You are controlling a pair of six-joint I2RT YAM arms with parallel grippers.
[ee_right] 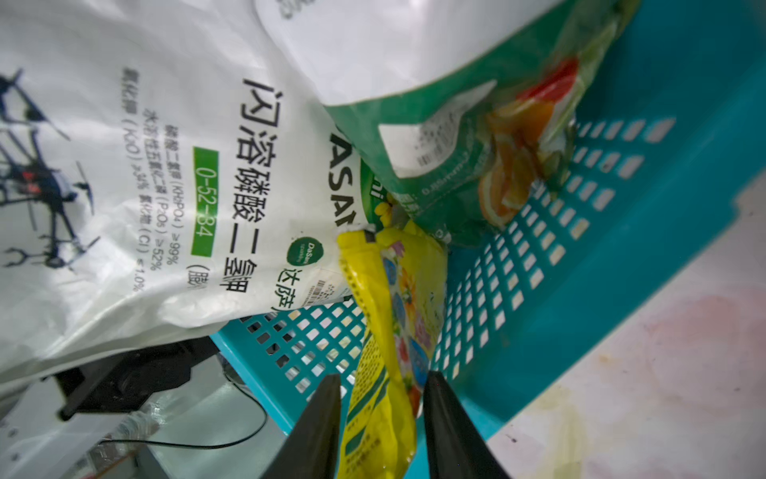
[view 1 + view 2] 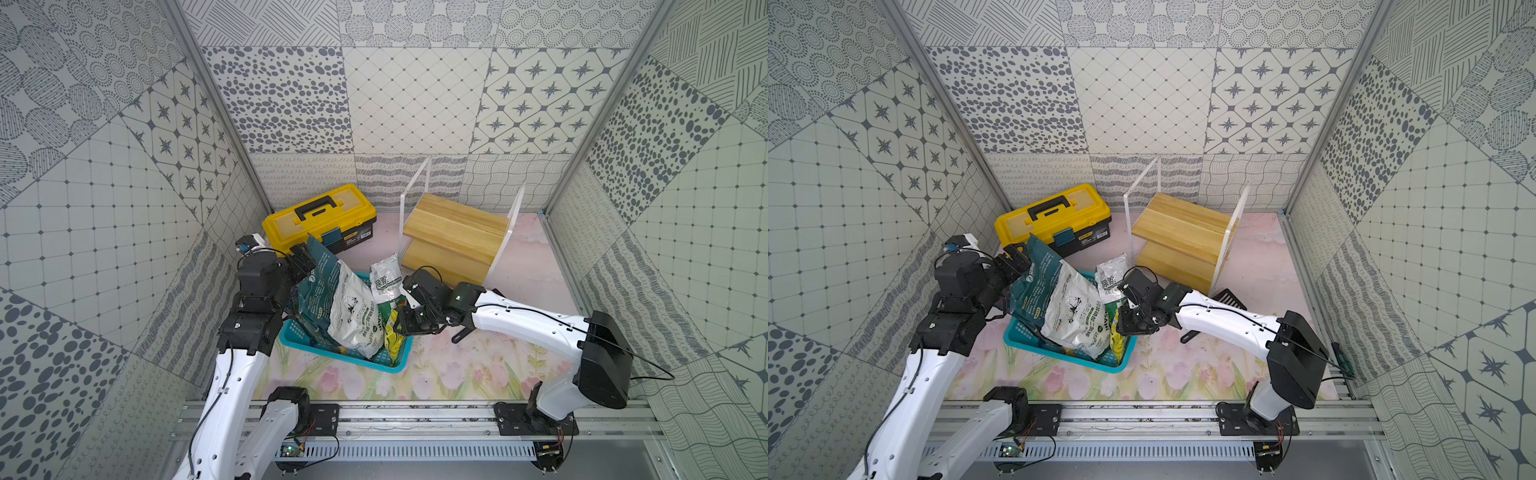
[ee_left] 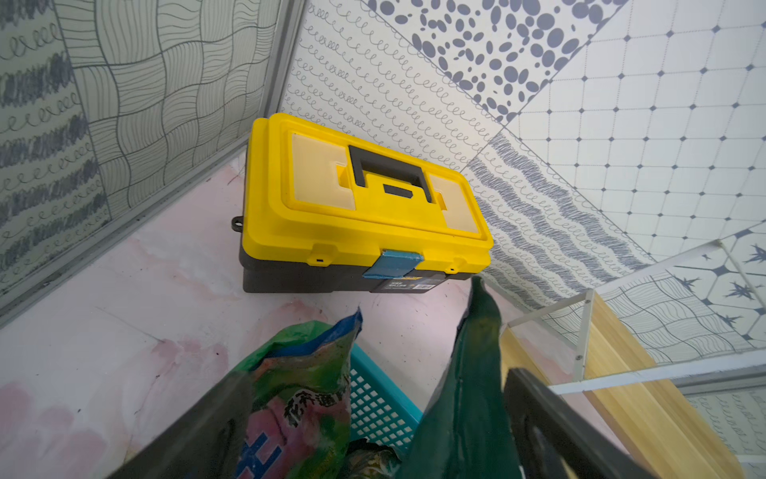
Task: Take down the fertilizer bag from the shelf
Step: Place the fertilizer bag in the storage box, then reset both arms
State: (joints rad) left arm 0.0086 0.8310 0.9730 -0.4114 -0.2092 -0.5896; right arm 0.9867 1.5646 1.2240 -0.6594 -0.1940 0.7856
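Right wrist cam: right gripper (image 1: 381, 375) had its jaws parted, one on each side of the yellow fertilizer bag's (image 1: 385, 290) edge. Slim gap visible on both sides, so released, not pinching.

Bag location: off the shelf (image 2: 455, 226), standing on edge inside the teal basket (image 2: 328, 351) at its near right corner, against the perforated wall. The basket sat mid-table, just near and left of the shelf.

Right arm pose, in both top views: base on the near rail at right, elbow raised over the right side, white forearm stretched left toward the centre. The wrist was folded down so the claw pointed into the basket's right end.

Left arm: base on the near rail at left, white forearm rising to the black wrist joints beside the basket's left end, wrist turned toward the far right. The left gripper (image 2: 303, 257) sat at the top corner of the dark green bag (image 2: 320, 266), jaws spread wide. The left wrist view showed bag tops between the fingers, nothing clamped. Couldn't tell whether a finger touched the green bag.

Also in the basket: a white drone-print bag (image 2: 353, 307) leaning in the middle and a white-and-green bag (image 2: 386, 282) at the far right end. The yellow-and-black toolbox (image 2: 318, 216) sat closed at far left, beside the shelf.
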